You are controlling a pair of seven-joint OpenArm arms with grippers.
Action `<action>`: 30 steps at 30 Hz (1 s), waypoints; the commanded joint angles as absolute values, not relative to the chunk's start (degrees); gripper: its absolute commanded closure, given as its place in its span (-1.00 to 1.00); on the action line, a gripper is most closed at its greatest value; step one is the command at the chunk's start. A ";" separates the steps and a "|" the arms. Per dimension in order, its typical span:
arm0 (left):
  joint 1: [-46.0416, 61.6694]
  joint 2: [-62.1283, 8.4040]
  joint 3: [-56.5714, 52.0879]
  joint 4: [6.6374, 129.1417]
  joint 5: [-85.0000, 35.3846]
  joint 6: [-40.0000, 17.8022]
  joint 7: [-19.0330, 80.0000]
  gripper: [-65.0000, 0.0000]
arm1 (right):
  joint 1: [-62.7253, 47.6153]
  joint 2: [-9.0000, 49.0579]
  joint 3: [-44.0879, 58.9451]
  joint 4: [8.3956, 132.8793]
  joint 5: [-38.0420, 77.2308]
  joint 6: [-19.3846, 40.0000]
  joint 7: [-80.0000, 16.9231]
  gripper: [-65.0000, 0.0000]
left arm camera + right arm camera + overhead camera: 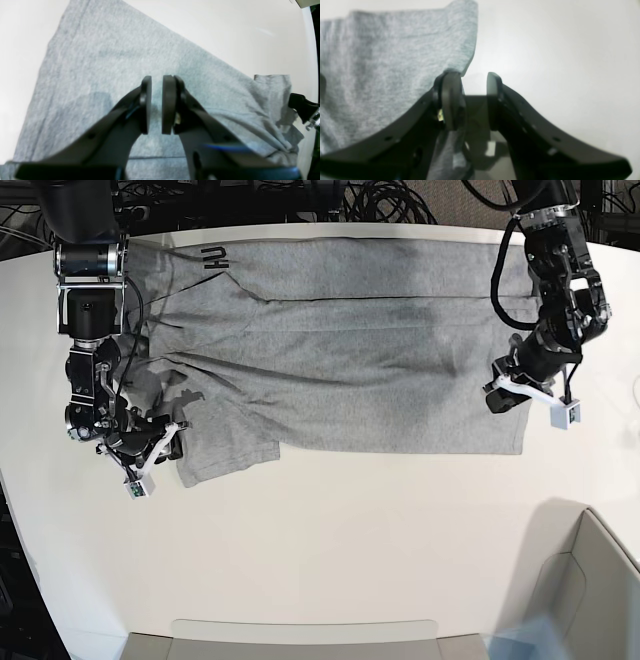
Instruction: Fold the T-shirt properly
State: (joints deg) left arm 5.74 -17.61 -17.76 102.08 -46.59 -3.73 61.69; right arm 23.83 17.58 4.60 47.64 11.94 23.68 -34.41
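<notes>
since the t-shirt (pixel 340 340) lies spread across the far half of the white table (pixel 330 550), partly folded lengthways with one short sleeve poking out toward the near edge on the base view's left, the step in hand looks like gathering that sleeve and the hem end for the next fold; to do it well, each pincer should take the cloth right at an edge, pinch all layers together, and both should lift and carry evenly so the fabric does not drag or bunch. the right gripper (pixel 470 100) sits at the sleeve's corner with its jaws a moderate gap apart; one finger touches or overlaps the fabric edge, but no cloth shows between the pads, so it holds nothing that can be seen. the left gripper (pixel 157 105) hovers over the hem end with its jaws narrowly parted, only a slim slit between the flat pads, and nothing gripped. the cloth is heather-grey knit, soft and matte, lying mostly flat with shallow creases and a rumpled fold near the sleeve; a scrap of black lettering peeks at the collar end. the fingers are black, curved, with flat rounded pads; the table is smooth and faintly glossy
</notes>
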 commanded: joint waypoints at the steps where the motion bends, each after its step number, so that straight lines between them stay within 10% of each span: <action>1: 5.14 -18.33 -18.07 102.90 -47.16 -3.65 60.88 0.72 | 23.96 17.45 4.53 47.52 11.03 23.87 -37.23 0.41; 30: -19.30 -21.14 -11.12 65.89 -26.86 -3.47 49.01 0.51 | 23.78 17.45 4.09 47.52 11.03 23.87 -37.49 0.41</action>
State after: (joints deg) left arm -17.78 -20.18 -10.98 64.84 -26.89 -3.05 49.98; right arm 23.66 17.10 4.32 47.79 12.43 23.62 -34.02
